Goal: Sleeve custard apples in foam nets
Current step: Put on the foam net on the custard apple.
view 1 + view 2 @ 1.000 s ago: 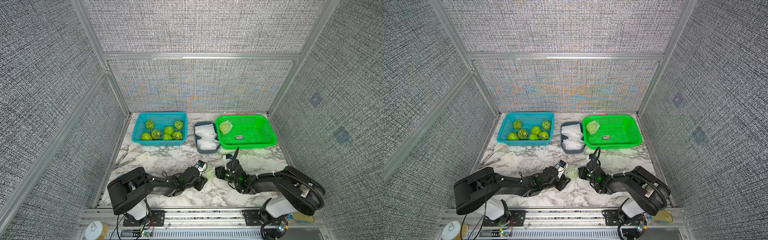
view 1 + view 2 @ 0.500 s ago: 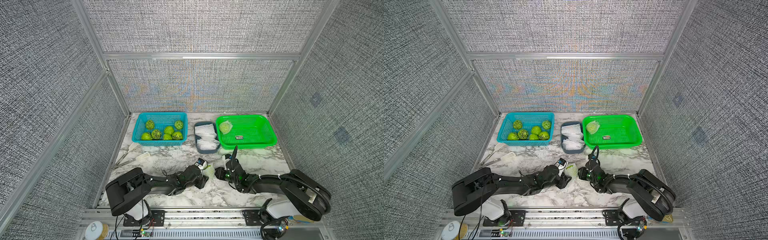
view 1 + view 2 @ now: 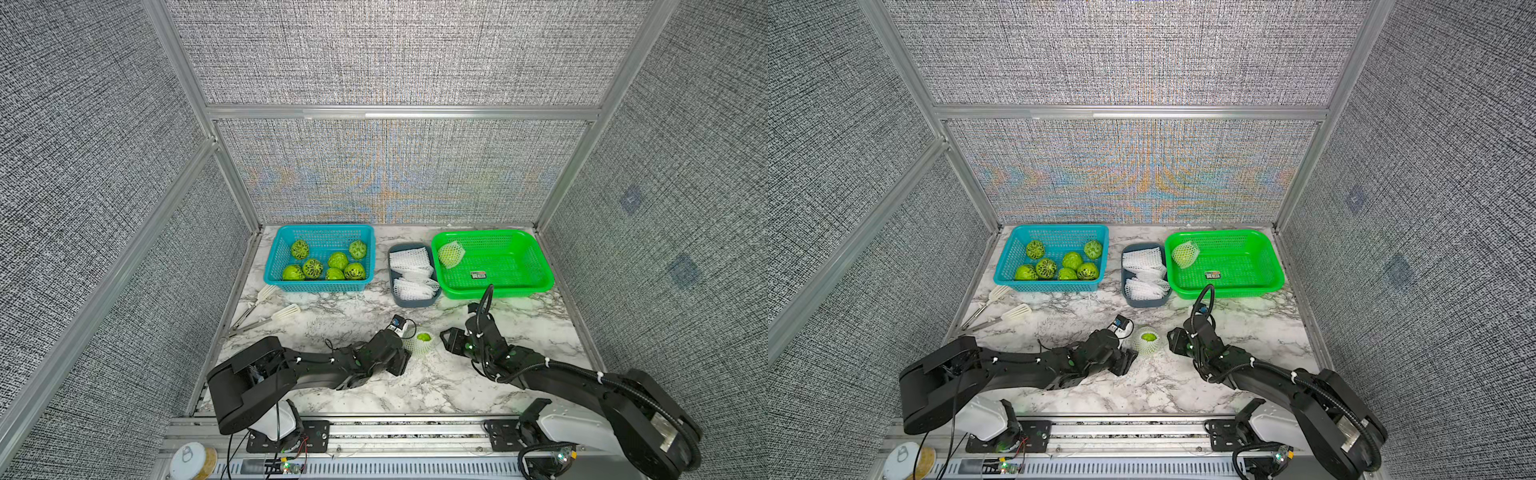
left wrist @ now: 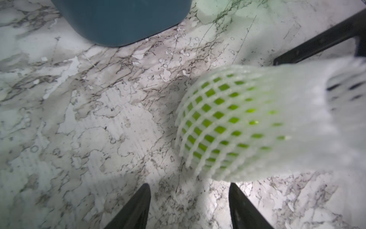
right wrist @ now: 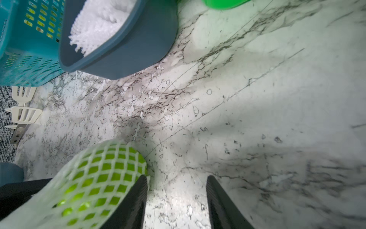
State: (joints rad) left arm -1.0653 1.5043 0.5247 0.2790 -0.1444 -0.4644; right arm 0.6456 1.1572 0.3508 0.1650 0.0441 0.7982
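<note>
Two claws are seen parted, empty, at lower centre: black left gripper (image 3: 406,358), black right gripper (image 3: 444,337). Between them, nearer the left, a bumpy green custard apple (image 3: 423,336) in white foam net (image 3: 417,350) is set, mouth upward.

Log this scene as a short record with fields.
blue basket: seven bare apples
grey tray: spare nets
green basket: one sleeved apple
table: netted apple between the grippers
left gripper: jaws open, holding nothing
right gripper: jaws open, holding nothing
tongs: on table, beside blue basket
</note>
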